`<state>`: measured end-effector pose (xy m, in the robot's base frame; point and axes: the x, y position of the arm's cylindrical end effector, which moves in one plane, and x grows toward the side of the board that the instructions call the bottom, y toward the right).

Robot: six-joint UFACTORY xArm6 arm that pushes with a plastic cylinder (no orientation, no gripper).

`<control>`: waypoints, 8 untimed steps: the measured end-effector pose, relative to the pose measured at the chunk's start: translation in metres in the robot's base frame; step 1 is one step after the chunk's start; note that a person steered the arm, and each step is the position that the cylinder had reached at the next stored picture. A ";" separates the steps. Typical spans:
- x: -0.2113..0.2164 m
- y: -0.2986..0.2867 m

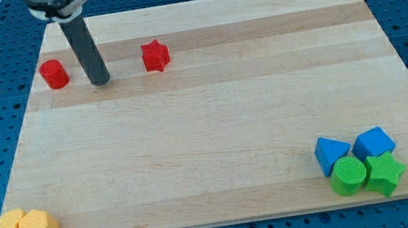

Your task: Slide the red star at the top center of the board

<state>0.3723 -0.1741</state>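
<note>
The red star lies on the wooden board near the top, left of centre. My tip rests on the board to the star's left, a short gap apart from it. A red cylinder stands just left of my tip, so the tip sits between the two red blocks, touching neither.
Two yellow blocks lie together at the bottom left corner. At the bottom right sits a cluster: a blue triangle-like block, a blue block, a green cylinder and a green star.
</note>
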 end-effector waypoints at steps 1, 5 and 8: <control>-0.010 0.058; -0.087 0.104; -0.057 0.110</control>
